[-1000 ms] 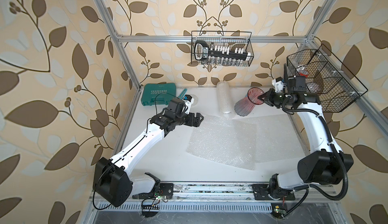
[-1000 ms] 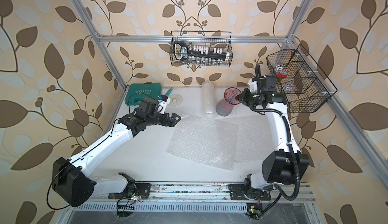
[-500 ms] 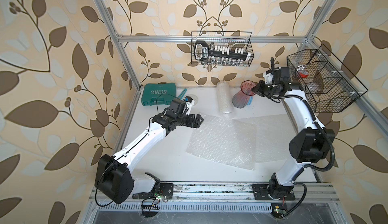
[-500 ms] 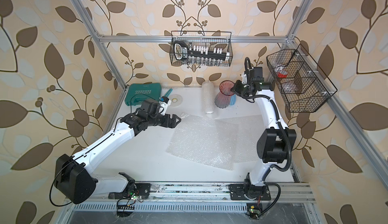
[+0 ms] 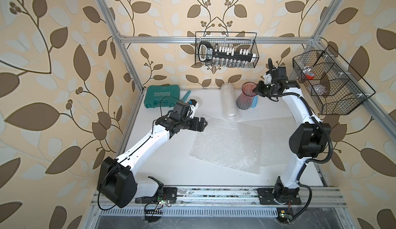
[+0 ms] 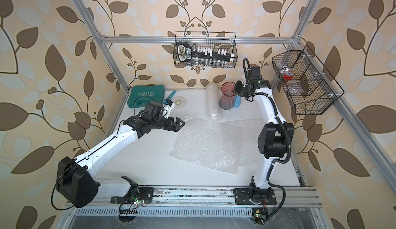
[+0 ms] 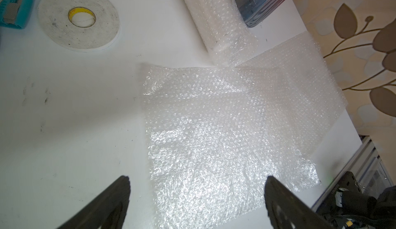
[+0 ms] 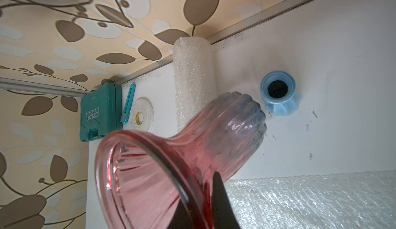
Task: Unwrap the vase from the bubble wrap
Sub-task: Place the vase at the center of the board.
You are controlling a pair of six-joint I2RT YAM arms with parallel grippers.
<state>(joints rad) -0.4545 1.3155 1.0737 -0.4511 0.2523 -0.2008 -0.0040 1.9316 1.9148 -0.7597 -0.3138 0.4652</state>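
White table (image 5: pixel 171 163) seen from above, with 2 robot arms. At the back, right of centre, the right gripper (image 5: pixel 255 90) is pressed together on the rim of a ribbed pink glass vase (image 5: pixel 245 98), 1 finger inside the mouth and 1 outside. The vase sits just left of that gripper, between a bubble wrap roll (image 5: pixel 228 99) and a small blue vase (image 5: pixel 255 104). 2 flat bubble wrap sheets (image 5: pixel 227 146) overlap mid-table, nearer than the vase and well apart from the right gripper. The left gripper (image 5: pixel 204 123), jaws spread wide and empty, hovers at the sheets' far left corner. A green tool case (image 5: pixel 160 97) and a tape roll (image 7: pixel 78 18) lie far left.
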